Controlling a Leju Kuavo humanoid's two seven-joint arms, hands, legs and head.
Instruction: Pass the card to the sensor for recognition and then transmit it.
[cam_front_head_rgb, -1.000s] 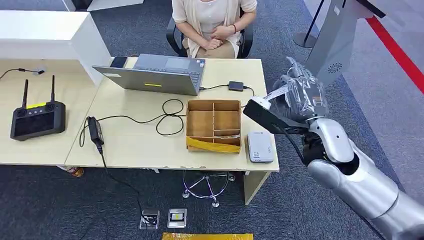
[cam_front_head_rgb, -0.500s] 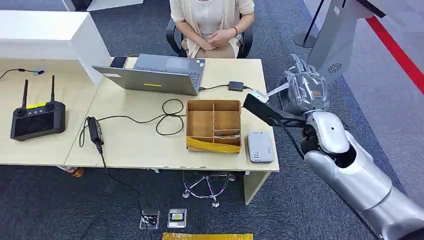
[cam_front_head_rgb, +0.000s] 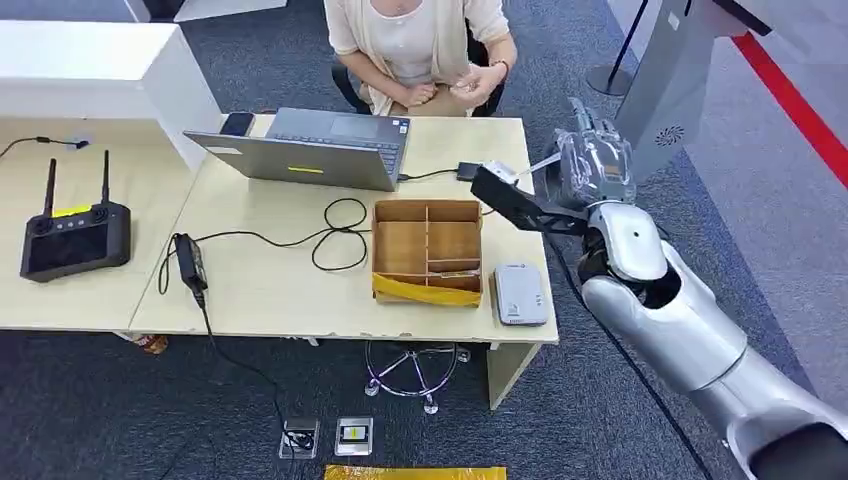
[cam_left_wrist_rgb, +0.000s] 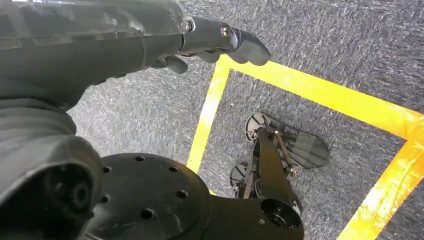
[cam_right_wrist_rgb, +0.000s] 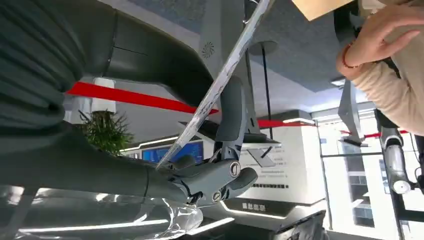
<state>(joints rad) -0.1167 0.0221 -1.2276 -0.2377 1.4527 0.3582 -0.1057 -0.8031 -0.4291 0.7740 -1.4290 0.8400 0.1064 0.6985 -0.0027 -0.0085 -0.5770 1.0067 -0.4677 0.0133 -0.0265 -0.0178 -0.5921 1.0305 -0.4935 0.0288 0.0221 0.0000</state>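
White card (cam_front_head_rgb: 545, 163) is pinched in the right hand (cam_front_head_rgb: 592, 165), held in the air past the table's (cam_front_head_rgb: 270, 290) far right corner, edge pointing toward the seated person's raised hand (cam_front_head_rgb: 478, 85). Sensor (cam_front_head_rgb: 520, 293), grey-white, lies flat at the near right, just beside the wooden box (cam_front_head_rgb: 427, 250). Left hand (cam_left_wrist_rgb: 150, 35) hangs over carpet; fingers appear loosely extended, holding nothing.
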